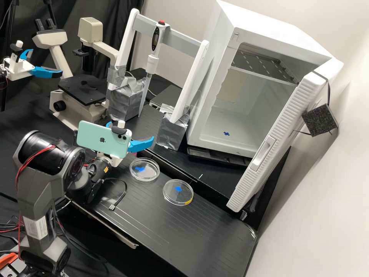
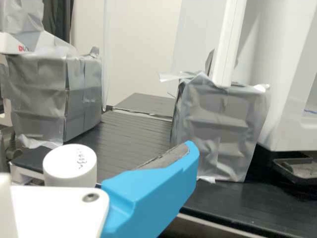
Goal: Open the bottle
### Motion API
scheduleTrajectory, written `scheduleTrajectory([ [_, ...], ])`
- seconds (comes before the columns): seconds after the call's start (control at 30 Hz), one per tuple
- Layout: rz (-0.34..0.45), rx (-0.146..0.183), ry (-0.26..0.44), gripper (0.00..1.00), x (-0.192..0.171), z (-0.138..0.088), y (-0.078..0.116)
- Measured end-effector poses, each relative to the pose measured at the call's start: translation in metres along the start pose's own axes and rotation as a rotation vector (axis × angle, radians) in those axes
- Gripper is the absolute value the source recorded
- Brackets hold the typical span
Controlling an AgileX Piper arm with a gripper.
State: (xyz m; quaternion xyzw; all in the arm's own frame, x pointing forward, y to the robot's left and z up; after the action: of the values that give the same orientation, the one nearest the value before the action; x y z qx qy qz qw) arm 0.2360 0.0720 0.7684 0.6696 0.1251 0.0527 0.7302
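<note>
We see the pincer (image 1: 134, 134) up over the bench (image 1: 161, 227), with its two blue fingers (image 1: 141, 145) apart. In the wrist view, a white knob (image 2: 69, 166) is near one finger. We cannot tell where the bottle is. At six o'clock from the pincer we see a bit of pink (image 1: 134, 154), too small for us to name. The phone (image 1: 103, 139) is on the arm, at nine o'clock and just beside the pincer.

Between five and six o'clock, near the pink, lies a clear round dish (image 1: 148, 176). A second dish (image 1: 175, 198) lies close to five o'clock, apart from the first. We see blue in both, and yellow at the second one's edge. A bent wire (image 1: 123, 192) is near half past six.

Farther out, a tall dropper (image 1: 150, 65) hangs upright on a white stand (image 1: 180, 38) past twelve. The stand's feet have silver tape. At ten is the microscope (image 1: 84, 90). The big white box (image 1: 215, 119) is past two, its door (image 1: 284, 134) open at three.
</note>
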Motion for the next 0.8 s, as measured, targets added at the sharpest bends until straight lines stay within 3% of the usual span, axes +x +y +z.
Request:
scheduleTrajectory([
  [0.8, -0.003, 0.006, 0.005, 0.0, 0.0012, -0.0029, -0.0024],
])
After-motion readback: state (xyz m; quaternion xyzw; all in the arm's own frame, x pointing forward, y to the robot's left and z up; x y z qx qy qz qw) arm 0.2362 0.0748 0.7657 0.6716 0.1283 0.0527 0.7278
